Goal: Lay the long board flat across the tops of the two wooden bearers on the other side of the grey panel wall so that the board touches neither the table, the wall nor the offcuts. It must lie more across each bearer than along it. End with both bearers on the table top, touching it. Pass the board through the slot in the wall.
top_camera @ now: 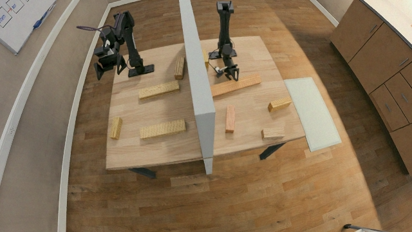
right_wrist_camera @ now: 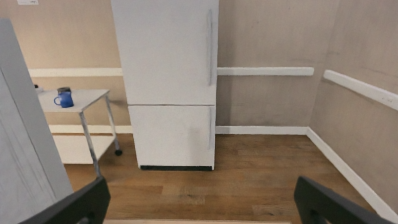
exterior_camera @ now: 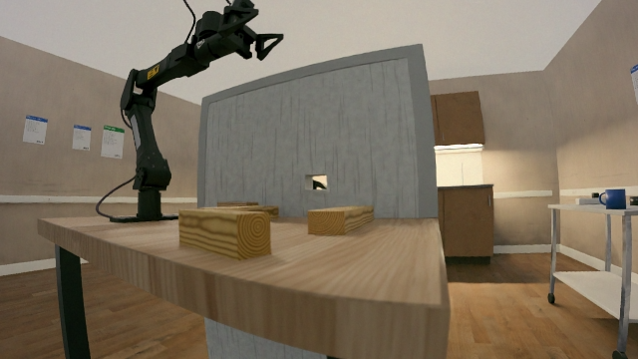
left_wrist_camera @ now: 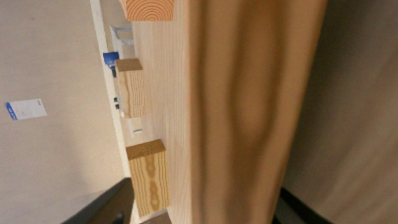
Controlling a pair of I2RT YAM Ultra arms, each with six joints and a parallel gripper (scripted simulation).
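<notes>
The long board lies on the table on the left arm's side of the grey panel wall, with one end close to the wall. It runs down the middle of the left wrist view. My left gripper stands over the board's far part, fingers open on either side of it. The two long bearers lie flat on the table on the other side of the wall. The slot is a small opening low in the wall. My right gripper is open and empty, raised high off the table's far corner.
Short offcuts lie on the bearers' side and on the board's side. A white mat lies on the floor beside the table. The right wrist view faces a fridge.
</notes>
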